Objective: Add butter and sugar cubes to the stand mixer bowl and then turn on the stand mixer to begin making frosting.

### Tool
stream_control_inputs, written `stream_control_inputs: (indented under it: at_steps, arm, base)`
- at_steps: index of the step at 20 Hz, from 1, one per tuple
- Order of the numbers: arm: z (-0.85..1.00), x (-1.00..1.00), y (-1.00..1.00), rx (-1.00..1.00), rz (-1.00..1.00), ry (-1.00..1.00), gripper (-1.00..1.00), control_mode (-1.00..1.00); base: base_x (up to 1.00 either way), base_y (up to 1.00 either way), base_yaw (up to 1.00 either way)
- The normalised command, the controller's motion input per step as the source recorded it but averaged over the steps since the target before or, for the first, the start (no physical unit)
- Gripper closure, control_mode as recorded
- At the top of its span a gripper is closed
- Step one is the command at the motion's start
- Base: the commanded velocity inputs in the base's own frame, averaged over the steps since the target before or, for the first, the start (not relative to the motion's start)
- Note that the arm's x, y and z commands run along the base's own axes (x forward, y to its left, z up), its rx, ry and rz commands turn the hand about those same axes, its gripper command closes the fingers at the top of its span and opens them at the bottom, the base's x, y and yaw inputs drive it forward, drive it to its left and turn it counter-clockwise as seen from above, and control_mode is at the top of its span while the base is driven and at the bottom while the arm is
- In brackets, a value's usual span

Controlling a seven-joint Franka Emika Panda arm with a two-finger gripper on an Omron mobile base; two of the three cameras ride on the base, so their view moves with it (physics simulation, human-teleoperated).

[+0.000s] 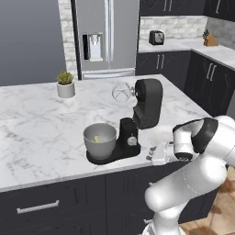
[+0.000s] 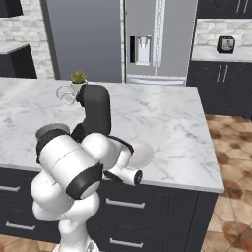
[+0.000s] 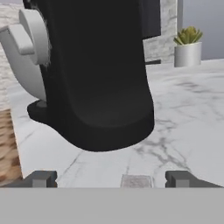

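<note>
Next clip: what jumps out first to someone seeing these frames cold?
The black stand mixer dominates the front of the marble island, its head tilted up with the wire whisk in the air. The grey stand mixer bowl sits on its base with a pale yellow lump of butter inside. The white arm bends low at the counter edge to the mixer's right, its gripper open and facing the mixer body up close.

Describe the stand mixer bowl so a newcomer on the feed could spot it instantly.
On the marble island counter, near its front edge, stands the black stand mixer with its head tilted back. The stand mixer bowl sits on its flat base: deep, round, grey metal, holding a pale yellow lump, unlike the small white plant pot farther back.
</note>
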Motion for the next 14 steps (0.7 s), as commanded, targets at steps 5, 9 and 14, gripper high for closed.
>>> stream_control_inputs:
  at_steps: [5, 9, 14]
  arm:
    - [-0.29, 0.22, -0.12, 0.0, 0.0, 0.0, -1.0, -1.0]
    - [-0.32, 0.19, -0.09, 0.0, 0.0, 0.0, -1.0, -1.0]
    - [-0.35, 0.06, -0.13, 0.0, 0.0, 0.0, 1.0, -1.0]
  base:
    - [0.0, 0.0, 0.0]
    - [0.0, 0.0, 0.0]
    - [0.0, 0.0, 0.0]
